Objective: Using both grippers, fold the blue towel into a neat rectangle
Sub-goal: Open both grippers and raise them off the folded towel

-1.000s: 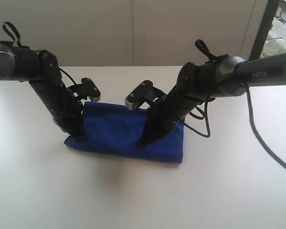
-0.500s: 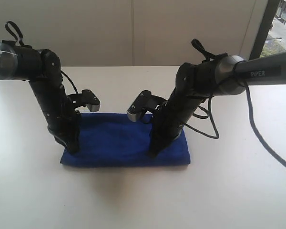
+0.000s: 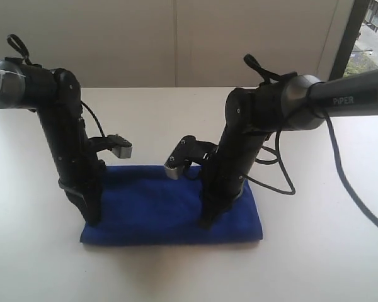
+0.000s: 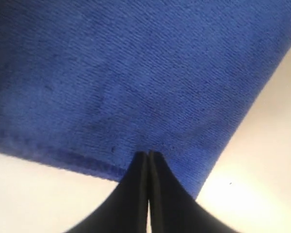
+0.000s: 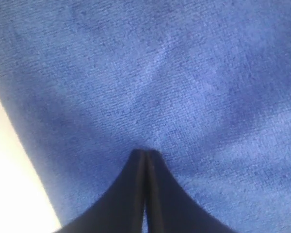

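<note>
Centre of the white table (image 3: 176, 277): the blue towel (image 3: 167, 207), lying flat as a thick, roughly rectangular pad. Long sides running across the exterior view, near edge fairly straight, right end a little wider and rounder than the left. Looks folded at least once, judging by the bulk and the thick edge in the left wrist view; number of layers impossible to tell.

Pinned from above by the left gripper (image 3: 93, 217), jaws pressed tight together, tips down near the left end, just inside the near hemmed edge. Matched by the right gripper (image 3: 208, 221), likewise closed to a narrow point and planted on the cloth right of centre, near the front edge and well in from the right end. No telling of any thin layer of terry nipped between either pair of jaws; no cloth visible in the seam between them, only tips meeting fabric.

Both arms standing steeply over the towel, black cables (image 3: 278, 179) looping beside the right one.

Judged well along: shape close to a rectangle, no loose flap in view. Left to do, by the look of it — letting go, lifting clear, perhaps squaring the uneven right end or making one further fold.
</note>
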Available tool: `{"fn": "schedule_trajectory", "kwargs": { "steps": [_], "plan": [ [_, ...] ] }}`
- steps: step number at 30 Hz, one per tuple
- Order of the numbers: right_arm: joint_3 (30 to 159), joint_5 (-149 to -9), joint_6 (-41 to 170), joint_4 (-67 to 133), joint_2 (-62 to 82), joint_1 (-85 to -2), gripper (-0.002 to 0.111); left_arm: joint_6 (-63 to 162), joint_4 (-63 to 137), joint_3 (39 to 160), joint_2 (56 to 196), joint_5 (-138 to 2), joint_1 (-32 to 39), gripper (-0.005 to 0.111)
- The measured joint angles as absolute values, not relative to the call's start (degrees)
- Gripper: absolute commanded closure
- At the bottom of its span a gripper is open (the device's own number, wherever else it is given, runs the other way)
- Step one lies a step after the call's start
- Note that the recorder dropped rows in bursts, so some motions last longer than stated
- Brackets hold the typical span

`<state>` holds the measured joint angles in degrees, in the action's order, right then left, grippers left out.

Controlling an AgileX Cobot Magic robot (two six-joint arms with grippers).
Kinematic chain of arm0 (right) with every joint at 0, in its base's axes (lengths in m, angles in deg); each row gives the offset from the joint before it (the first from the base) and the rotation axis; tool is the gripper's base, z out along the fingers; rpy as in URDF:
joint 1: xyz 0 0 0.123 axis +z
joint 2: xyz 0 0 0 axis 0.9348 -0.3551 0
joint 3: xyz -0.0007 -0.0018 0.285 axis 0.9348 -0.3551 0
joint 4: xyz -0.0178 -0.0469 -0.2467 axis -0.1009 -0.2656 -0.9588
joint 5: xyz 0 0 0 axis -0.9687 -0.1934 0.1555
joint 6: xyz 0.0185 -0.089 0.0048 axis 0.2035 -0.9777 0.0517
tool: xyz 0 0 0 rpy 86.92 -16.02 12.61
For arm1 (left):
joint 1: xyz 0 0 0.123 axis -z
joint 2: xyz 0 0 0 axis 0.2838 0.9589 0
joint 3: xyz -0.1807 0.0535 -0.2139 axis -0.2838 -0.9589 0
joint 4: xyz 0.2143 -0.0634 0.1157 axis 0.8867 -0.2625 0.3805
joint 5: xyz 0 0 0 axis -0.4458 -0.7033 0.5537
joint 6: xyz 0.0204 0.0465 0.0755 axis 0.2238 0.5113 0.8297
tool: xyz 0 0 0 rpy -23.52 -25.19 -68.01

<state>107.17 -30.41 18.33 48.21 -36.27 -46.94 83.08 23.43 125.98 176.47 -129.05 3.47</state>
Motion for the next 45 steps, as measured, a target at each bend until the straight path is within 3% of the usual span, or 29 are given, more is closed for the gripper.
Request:
{"fn": "schedule_trajectory", "kwargs": {
  "steps": [10, 25, 45],
  "plan": [
    [106.5, -36.8, 22.9, 39.7, -30.4, -48.2, 0.108, 84.7, 20.8, 126.0, 167.0, -118.0, 3.5, 0.107],
    [106.7, -45.7, 24.5, 39.7, -37.0, -54.9, 0.108, 87.7, 15.8, 126.0, 176.1, -102.5, 3.5, 0.107],
    [109.4, -49.6, 25.9, 38.9, -39.2, -56.8, 0.108, 85.1, 22.7, 126.0, 176.5, -101.0, 0.6, 0.107]
  ]
}}
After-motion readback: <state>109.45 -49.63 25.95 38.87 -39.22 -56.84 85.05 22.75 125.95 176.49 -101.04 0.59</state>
